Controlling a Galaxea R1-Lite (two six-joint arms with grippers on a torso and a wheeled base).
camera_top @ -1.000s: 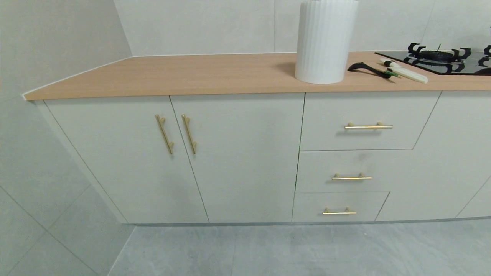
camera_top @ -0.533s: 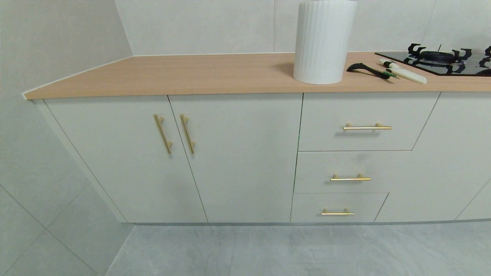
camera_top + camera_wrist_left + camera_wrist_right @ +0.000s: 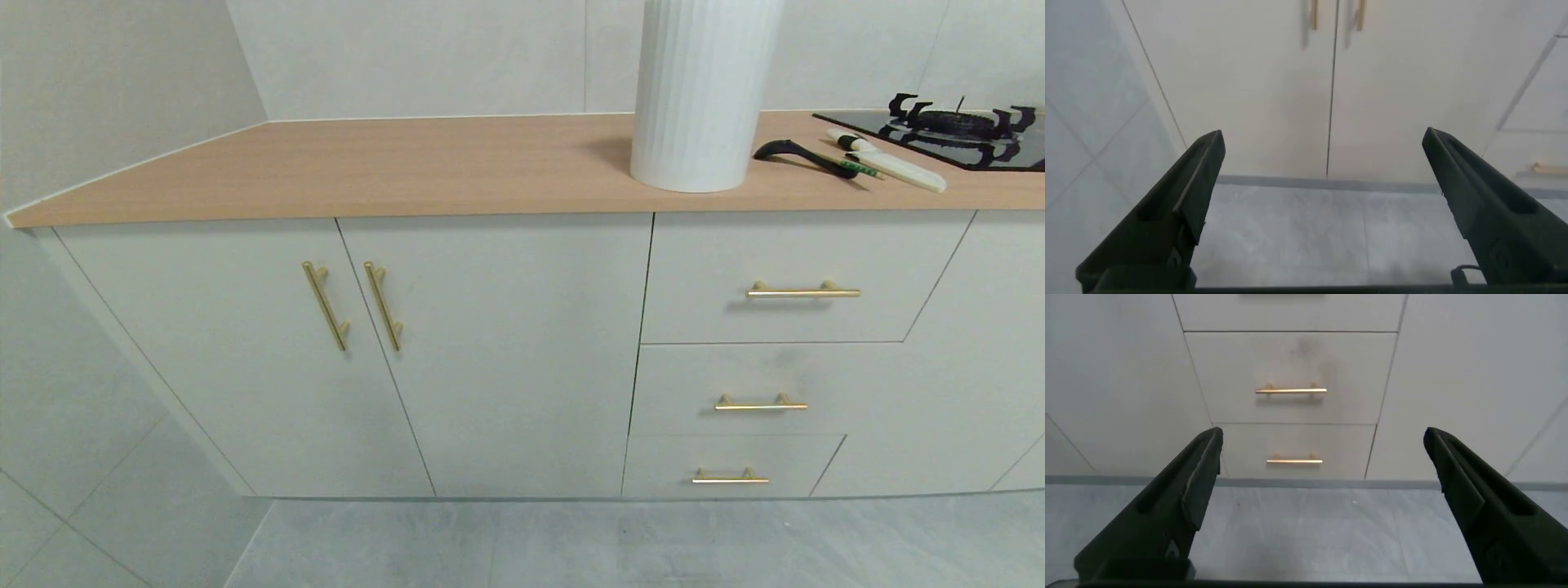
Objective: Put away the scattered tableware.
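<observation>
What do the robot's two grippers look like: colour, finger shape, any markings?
The left gripper and the right gripper look alike: each has two matt black fingers, long flat blades narrowing to blunt tips, with a shallow recessed strip along the upper face. No markings are visible on them.

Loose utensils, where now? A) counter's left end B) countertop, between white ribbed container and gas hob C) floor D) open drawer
B: the utensils lie on the countertop, between the white ribbed container and the gas hob; all drawers are shut.
</observation>
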